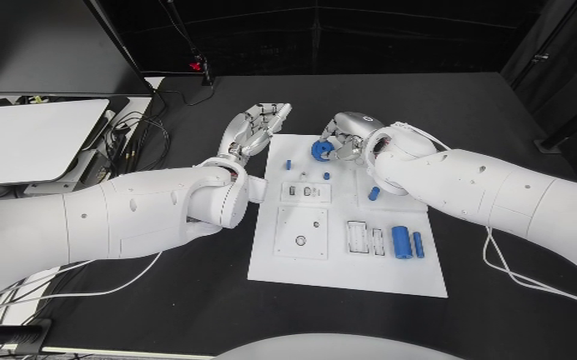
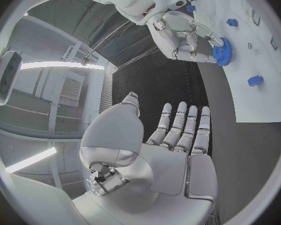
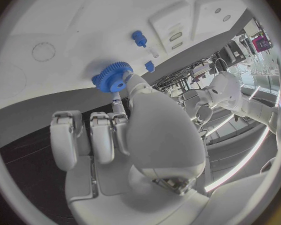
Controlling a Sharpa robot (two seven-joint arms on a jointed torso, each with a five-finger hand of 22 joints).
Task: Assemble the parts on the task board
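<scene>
Head view: white board (image 1: 348, 272) at table centre; right hand (image 1: 346, 137) at the board's far edge, about 12 o'clock of its middle, pinching a blue gear (image 1: 321, 150) at its fingertips, gear over the board's far edge, a little left of its middle. Left hand (image 1: 255, 131) just off the board's far left corner, about 11 o'clock, fingers straight and apart, nothing in it. Small blue pegs (image 1: 288, 163) near the far edge, a blue cylinder (image 1: 402, 242) and a thinner blue rod (image 1: 418, 244) side by side at about 4 o'clock of the board's middle, another small blue piece (image 1: 374, 193) near the right edge. Left wrist view: left hand (image 2: 178, 140) flat, fingers stretched out side by side over black table (image 2: 159, 85), holding nothing; right hand (image 2: 181, 37) beyond it gripping the gear (image 2: 223, 51) at the board (image 2: 265, 95) edge. Right wrist view: right hand (image 3: 125, 130) has the gear (image 3: 112, 78) between thumb and a fingertip, other fingers curled in, gear just over the board (image 3: 65, 25); two small blue pegs (image 3: 138, 37) stand on the board past it
</scene>
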